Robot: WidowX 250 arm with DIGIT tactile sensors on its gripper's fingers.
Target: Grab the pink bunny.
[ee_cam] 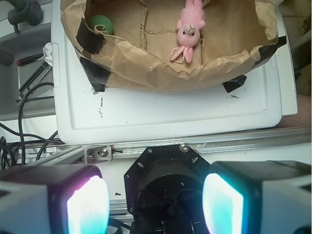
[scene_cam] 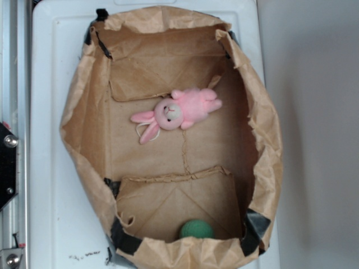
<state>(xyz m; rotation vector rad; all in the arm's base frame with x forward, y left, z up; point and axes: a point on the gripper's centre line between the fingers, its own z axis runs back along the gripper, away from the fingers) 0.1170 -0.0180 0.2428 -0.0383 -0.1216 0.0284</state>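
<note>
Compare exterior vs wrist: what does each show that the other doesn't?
Exterior only: the far wall of the brown paper bag and the whole bag floor from above; no tool in view.

Wrist only: the tool with fingers spread apart and nothing between them, well short of the bag; black cables and a metal rail beside the white tray.

Both: the pink bunny lying inside the bag, the green ball at one end, and black tape on the bag corners.

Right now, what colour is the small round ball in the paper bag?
Green; the small round ball shows best in the exterior view.
</note>
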